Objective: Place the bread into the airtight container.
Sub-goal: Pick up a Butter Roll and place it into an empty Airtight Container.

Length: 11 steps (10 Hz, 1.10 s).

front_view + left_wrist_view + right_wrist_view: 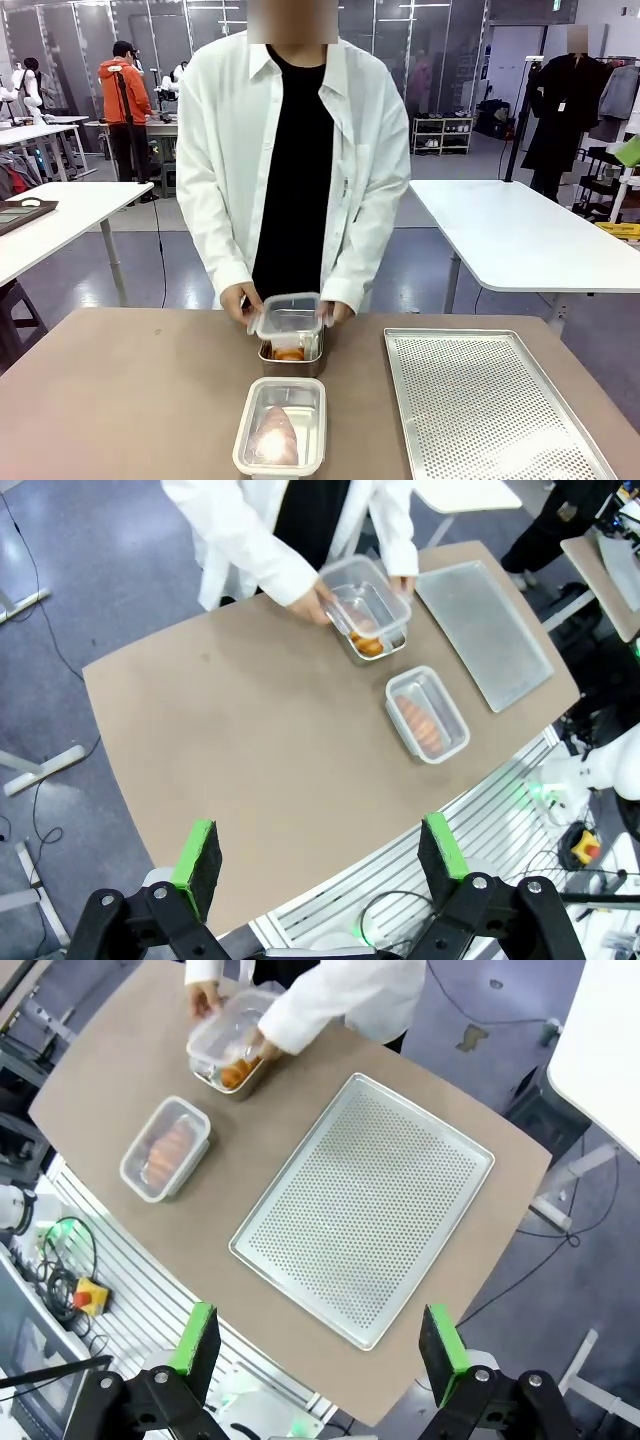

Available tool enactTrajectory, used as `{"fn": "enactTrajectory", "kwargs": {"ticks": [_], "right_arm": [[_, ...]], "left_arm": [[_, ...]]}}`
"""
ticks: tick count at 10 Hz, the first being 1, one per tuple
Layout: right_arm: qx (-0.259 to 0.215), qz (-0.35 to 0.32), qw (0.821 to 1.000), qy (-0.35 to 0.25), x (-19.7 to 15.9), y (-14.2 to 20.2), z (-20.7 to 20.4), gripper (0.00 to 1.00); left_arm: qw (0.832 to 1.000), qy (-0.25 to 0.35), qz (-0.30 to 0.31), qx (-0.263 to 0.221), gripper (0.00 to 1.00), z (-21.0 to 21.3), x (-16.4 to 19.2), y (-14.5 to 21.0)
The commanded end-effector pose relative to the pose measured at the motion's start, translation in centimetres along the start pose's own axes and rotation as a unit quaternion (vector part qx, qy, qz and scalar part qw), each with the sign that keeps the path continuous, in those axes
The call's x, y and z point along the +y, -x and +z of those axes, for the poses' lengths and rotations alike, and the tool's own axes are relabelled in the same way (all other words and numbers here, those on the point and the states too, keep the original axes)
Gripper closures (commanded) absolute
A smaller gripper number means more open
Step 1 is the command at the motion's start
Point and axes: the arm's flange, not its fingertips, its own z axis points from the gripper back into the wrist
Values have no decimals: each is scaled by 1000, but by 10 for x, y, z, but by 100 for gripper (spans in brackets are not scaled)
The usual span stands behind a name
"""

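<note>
A grey, glossy floor is seen beyond the brown counter. White tables are set at the far right and far left. Glass partitions are ranged along the far wall. A low shelf is placed before them. A clothes rack is stood at far right.

- The front view sits low at the robot's edge of the table, facing the person across it, close in.
- The left wrist view looks down from high above, its tool at the bottom edge.
- The right wrist view looks down likewise from high, centred on the tray.
- All three share the table, the tray and both containers.
</note>
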Motion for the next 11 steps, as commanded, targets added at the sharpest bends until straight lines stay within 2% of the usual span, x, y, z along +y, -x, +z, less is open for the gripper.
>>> {"fn": "enactTrajectory", "kwargs": {"ticks": [1,11], "right_arm": [[5,2,1000,3,0,-2,1,0],[5,2,1000,3,0,-2,1,0]], "left_arm": [[1000,8,-10,0,0,1,0,0],[1000,8,-10,0,0,1,0,0]]}}
